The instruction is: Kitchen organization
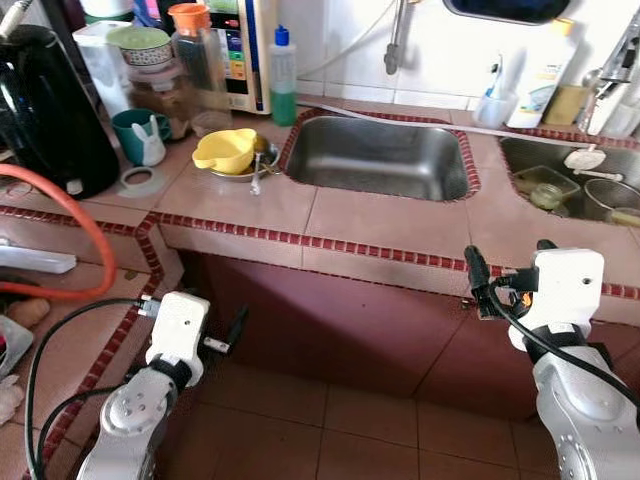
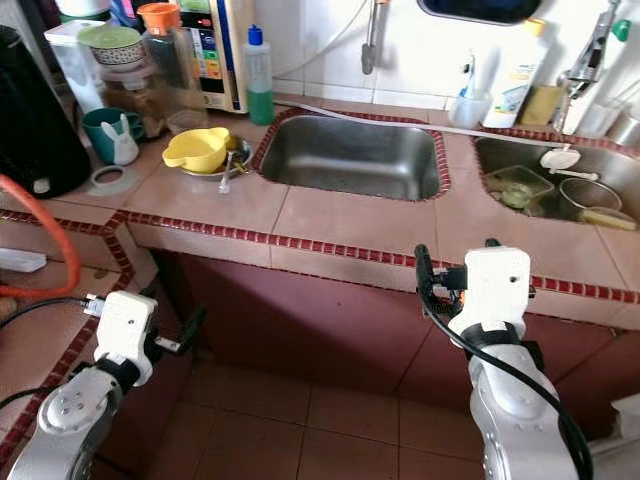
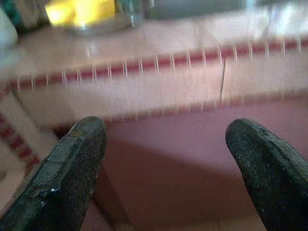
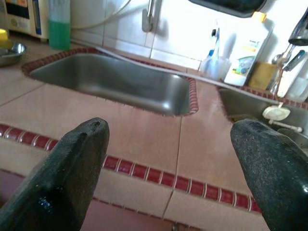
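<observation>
pink tile edged with red trim covers the surface (image 1: 380, 215), which lies ahead of both sets of jaws and above only the left. the left gripper (image 3: 163, 159) hangs low before the cabinet front, jaws apart and empty; the right gripper (image 4: 183, 163) sits just short of the surface edge, jaws apart and empty, with the steel sink (image 1: 380, 155) beyond them. the yellow bowl (image 1: 226, 150) rests on a metal dish (image 1: 252, 168) well ahead of the left jaws, beside the sink. a raised left arm could likely catch the surface lip. a black kettle (image 1: 50, 110) and an orange hose (image 1: 70, 215) crowd the corner.
</observation>
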